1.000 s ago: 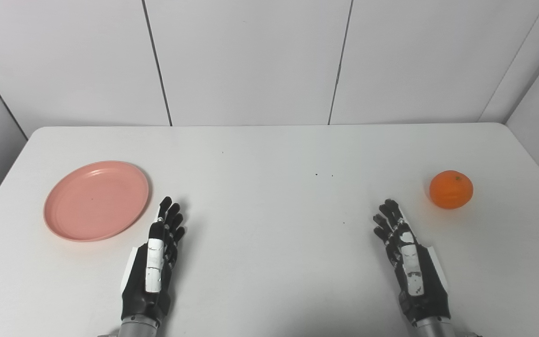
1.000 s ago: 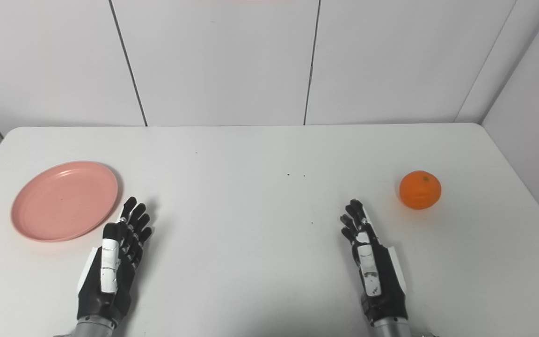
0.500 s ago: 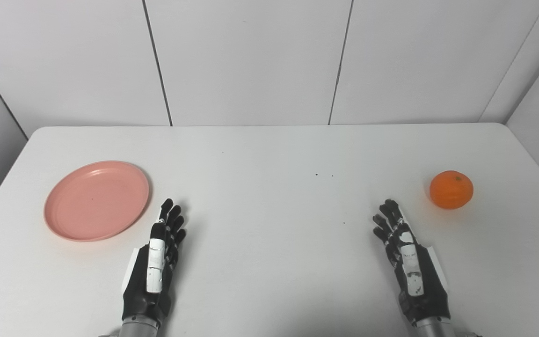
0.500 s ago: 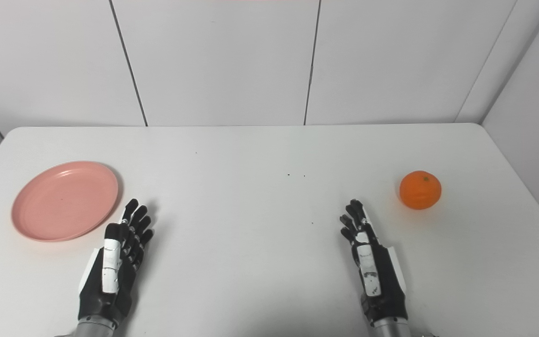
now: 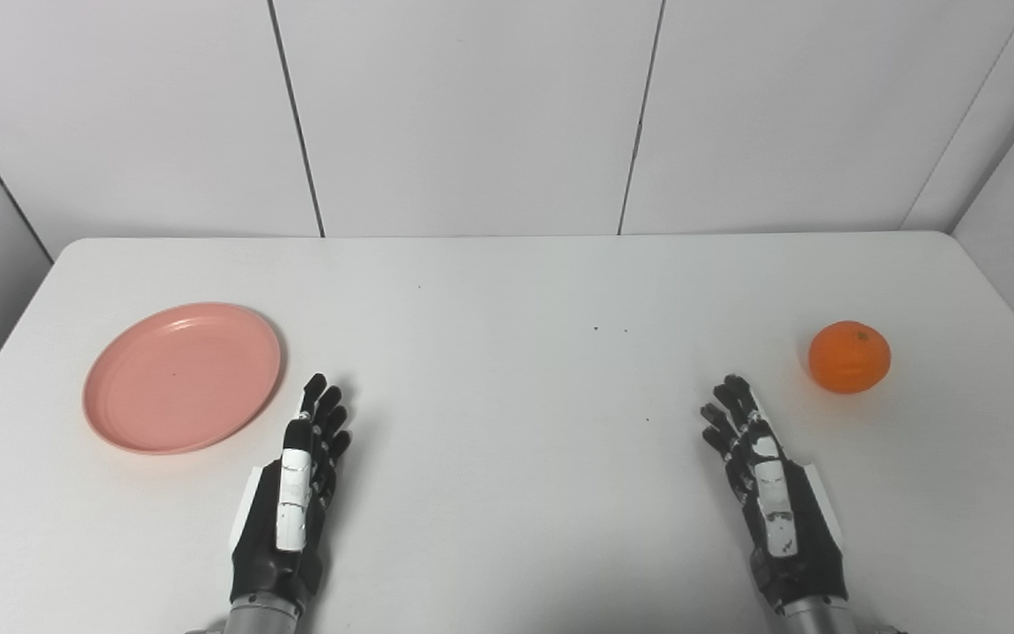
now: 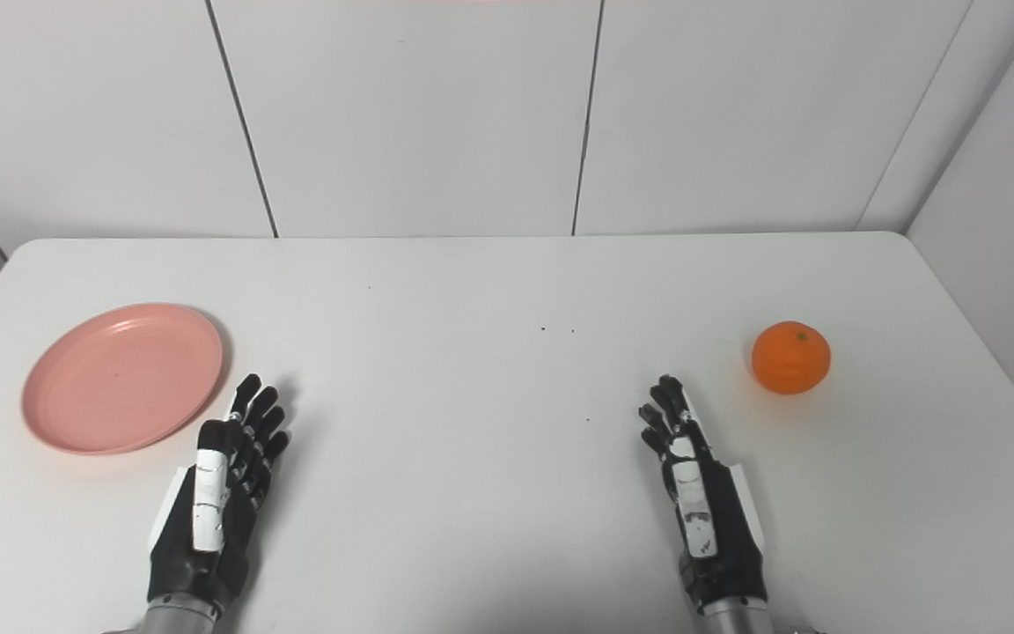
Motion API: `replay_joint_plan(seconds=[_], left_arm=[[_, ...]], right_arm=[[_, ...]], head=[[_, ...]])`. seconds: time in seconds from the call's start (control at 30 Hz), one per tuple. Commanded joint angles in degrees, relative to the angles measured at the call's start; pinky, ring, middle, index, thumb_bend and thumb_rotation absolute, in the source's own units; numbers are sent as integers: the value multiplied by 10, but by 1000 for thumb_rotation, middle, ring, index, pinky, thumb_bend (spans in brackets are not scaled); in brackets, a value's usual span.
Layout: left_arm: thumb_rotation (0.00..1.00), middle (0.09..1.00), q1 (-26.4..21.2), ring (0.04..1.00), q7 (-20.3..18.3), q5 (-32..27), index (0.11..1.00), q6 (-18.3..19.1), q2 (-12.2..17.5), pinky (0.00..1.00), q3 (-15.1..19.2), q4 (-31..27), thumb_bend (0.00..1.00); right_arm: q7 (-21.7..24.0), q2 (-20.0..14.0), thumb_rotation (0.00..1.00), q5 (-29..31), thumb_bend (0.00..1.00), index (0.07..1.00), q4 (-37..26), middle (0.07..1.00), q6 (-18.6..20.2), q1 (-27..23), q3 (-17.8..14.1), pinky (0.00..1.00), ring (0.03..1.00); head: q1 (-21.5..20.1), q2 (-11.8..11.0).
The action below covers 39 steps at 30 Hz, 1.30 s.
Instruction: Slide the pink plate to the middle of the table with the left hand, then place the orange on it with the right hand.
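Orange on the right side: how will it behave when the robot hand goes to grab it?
The orange is nearly round and sits free on the bare table, so a glancing touch would probably roll it. Its skin looks smooth, so it may slip unless the right robot hand, now open and apart from it, wraps well around. It looks firm, so it probably keeps its shape when grasped.

The scene is bright and evenly lit, with soft light that seems to come from above. The white table (image 5: 507, 291) looks a little washed out, without hard glare. Shadows are weak and short: a faint grey one lies just right of the left hand (image 5: 289, 506), one beside the right hand (image 5: 771, 497), a small one under the orange (image 5: 848, 356), and a thin one along the right rim of the pink plate (image 5: 181, 377). A darker patch lies at the near table edge. Both views are sharp; the wall lines lean outwards towards the sides.
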Motion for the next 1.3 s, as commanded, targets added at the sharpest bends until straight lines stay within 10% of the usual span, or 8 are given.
replay_joint_plan(seconds=[0.0,0.6,1.27], left_arm=[[989,1000,116,1000,-5,13,1000,-27,12,1000,-1,-33,856],[989,1000,119,1000,3,34,1000,-42,0,1000,-8,-19,853],[941,1000,86,1000,52,72,1000,-130,-37,1000,-51,94,773]], right_arm=[[8,-6,1000,3,902,954,7,955,-29,18,-3,935,926],[16,-14,1000,16,903,952,18,954,-40,21,-8,940,928],[66,-56,1000,65,887,990,151,972,-125,-13,-36,988,951]], head=[[1,2],[37,-22],[151,-120]])
